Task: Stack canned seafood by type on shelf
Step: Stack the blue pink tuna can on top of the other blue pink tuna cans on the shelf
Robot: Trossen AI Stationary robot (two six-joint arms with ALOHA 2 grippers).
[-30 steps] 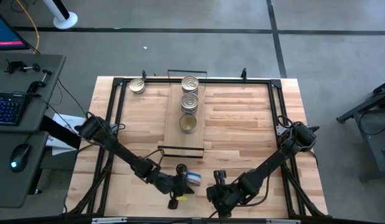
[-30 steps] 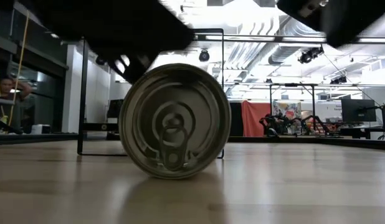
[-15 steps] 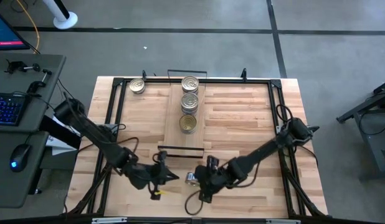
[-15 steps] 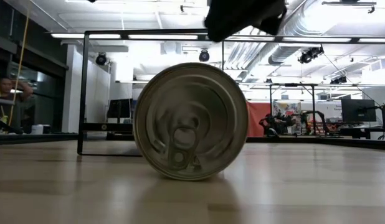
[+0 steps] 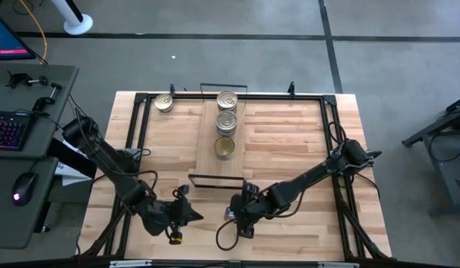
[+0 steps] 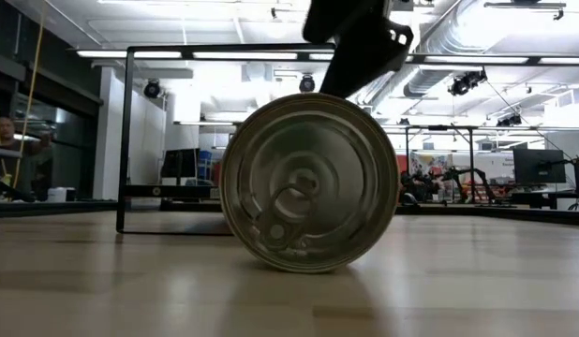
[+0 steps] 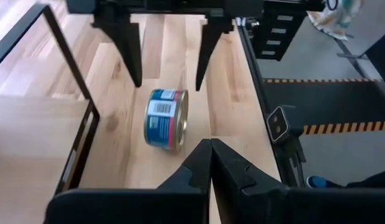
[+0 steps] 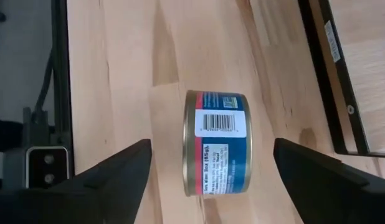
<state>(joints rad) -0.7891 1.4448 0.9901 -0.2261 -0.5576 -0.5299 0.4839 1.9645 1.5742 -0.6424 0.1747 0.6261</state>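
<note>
High view: butcher-block bench [image 5: 289, 141], light-wood shelf [image 5: 215, 160] with three round tins. Blue-label tin [image 5: 230, 214] lies on its side near the front edge. Right gripper [image 5: 241, 212] jaws now wide above it. Left gripper [image 5: 187, 215] has backed off, jaws together.

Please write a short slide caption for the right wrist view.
Open right gripper above a blue-labelled can lying on its side on the wooden table.
</note>
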